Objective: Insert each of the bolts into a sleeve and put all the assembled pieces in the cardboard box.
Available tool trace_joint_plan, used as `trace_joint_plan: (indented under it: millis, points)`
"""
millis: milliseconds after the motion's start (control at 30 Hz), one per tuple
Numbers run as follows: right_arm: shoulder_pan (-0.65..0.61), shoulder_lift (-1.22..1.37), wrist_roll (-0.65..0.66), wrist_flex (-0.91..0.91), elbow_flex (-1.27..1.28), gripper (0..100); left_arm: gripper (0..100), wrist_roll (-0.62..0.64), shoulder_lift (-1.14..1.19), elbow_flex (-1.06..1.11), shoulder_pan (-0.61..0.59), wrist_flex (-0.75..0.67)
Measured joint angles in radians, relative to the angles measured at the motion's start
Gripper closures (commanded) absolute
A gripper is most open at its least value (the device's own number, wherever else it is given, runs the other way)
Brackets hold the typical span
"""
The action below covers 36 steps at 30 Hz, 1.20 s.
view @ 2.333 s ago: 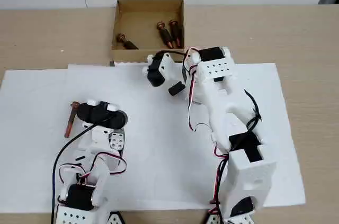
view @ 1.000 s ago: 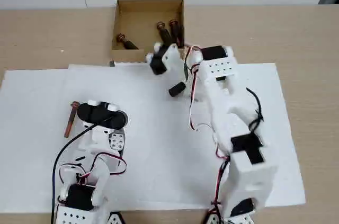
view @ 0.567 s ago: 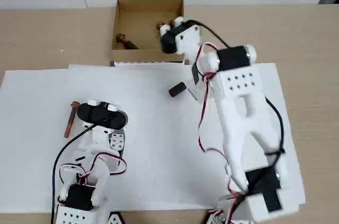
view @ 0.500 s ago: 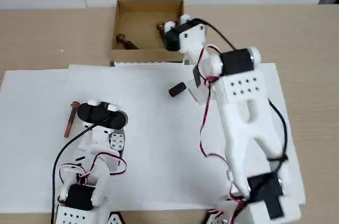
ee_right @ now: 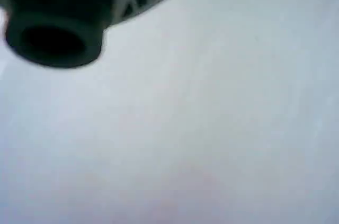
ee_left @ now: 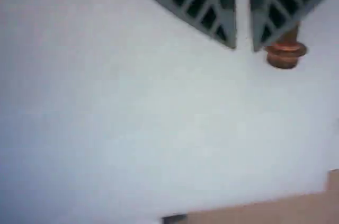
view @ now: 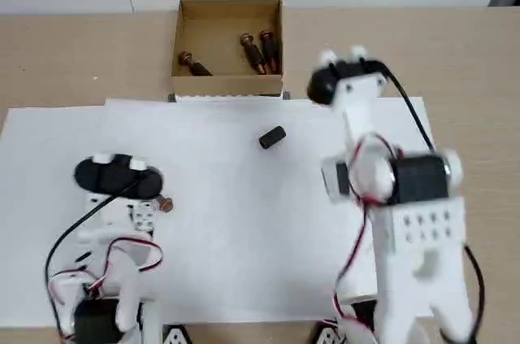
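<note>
A copper bolt point(ee_left: 286, 55) lies on the white paper, its head showing just past the tip of my left gripper point(ee_left: 243, 46), which is shut with only a thin slit between the fingers and nothing in it. In the high view the bolt's head point(view: 165, 204) peeks out beside the left arm point(view: 118, 177) at lower left. A black sleeve point(view: 272, 137) lies on the paper below the cardboard box point(view: 230, 4). My right gripper point(view: 345, 80) hangs at the paper's far edge, right of the box. The right wrist view has a black sleeve point(ee_right: 53, 38), open end on, close to the camera.
Three assembled pieces point(view: 253, 51) lie inside the box. The white paper point(view: 244, 246) covers most of the wooden table point(view: 471, 51). The right arm's body point(view: 406, 198) stands tall over the paper's right side.
The right arm has drawn back from over the box to the right and risen. The left arm has shifted left, and the bolt now shows on its right side.
</note>
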Motion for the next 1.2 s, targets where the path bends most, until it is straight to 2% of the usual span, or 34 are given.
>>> trace_joint_plan:
  millis: [133,300,467,633,833,1200]
  points:
    - [0.046,-0.155,0.0,-0.015,0.163,99.2,99,-0.012,0.003,-0.101,-0.026,0.072]
    - [0.106,-0.288,0.0,-0.054,0.299,99.2,99,-0.012,0.18,-0.272,-0.031,0.11]
    - [0.144,-0.359,0.0,-0.057,0.356,99.2,99,0.015,0.502,-0.545,-0.031,0.129]
    - [0.203,-0.384,0.0,-0.057,0.373,99.2,99,0.037,0.868,-0.819,-0.031,0.241]
    - [0.255,-0.41,0.0,-0.057,0.373,99.2,99,0.032,1.22,-1.01,-0.12,0.35]
    - [0.331,-0.439,0.0,-0.057,0.373,99.2,99,-0.189,1.68,-1.166,-0.279,0.454]
